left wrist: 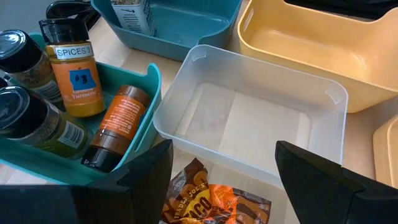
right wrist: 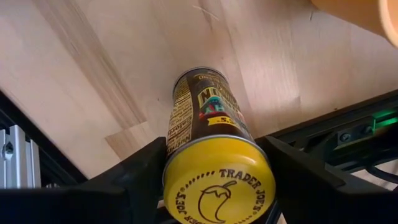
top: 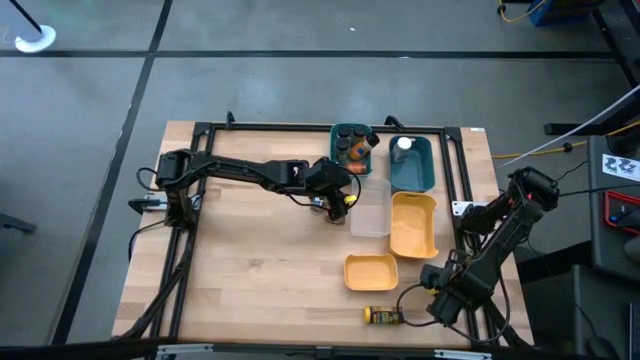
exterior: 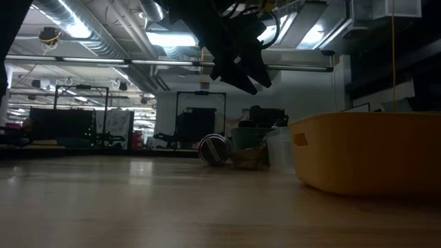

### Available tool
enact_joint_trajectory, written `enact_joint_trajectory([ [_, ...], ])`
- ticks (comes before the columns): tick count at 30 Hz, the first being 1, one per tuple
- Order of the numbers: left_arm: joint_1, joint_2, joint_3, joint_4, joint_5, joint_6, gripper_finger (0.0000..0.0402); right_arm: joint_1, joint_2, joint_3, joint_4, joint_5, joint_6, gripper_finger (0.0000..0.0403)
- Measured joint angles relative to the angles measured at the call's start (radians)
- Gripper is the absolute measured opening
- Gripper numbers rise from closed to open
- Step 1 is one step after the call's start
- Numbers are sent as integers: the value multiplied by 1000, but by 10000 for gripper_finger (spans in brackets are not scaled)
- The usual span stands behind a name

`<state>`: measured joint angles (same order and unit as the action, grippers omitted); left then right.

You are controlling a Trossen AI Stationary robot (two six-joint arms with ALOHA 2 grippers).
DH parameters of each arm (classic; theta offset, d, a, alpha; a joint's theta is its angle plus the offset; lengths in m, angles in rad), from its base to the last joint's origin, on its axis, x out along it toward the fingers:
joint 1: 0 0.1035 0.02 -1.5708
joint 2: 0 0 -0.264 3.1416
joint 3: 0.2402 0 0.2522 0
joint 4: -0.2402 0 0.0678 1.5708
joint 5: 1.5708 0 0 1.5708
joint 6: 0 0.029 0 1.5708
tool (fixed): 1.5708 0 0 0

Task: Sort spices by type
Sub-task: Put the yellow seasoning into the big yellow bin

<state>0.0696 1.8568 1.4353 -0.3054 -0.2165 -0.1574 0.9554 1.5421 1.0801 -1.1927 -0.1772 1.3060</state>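
- Right gripper low at the desk's near edge, jaws closed on the sides of a yellow-lidded jar.
- Left gripper with jaws spread over an orange packet, just beside the clear bin.
- More jars stand in the teal bin.
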Motion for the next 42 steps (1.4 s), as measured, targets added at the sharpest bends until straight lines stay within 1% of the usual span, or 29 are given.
enact_joint_trajectory([
  [3,0,0,0,0,0,0,265,0,0,0,2,-1,0,240],
  [8,0,0,0,0,0,0,265,0,0,0,8,-2,0,242],
  [12,0,0,0,0,0,0,265,0,0,-1,13,-2,0,261],
  [18,0,0,0,0,0,0,265,0,0,0,14,9,-4,239],
  [24,0,0,0,0,0,0,265,-2,-1,0,14,27,-24,239],
  [27,0,0,0,0,0,0,265,-15,-1,0,14,28,-37,248],
  [35,0,0,0,0,0,0,265,-75,-1,26,-1,53,-163,239],
  [42,0,0,0,1,0,0,265,-135,-1,86,-121,54,-285,245],
])
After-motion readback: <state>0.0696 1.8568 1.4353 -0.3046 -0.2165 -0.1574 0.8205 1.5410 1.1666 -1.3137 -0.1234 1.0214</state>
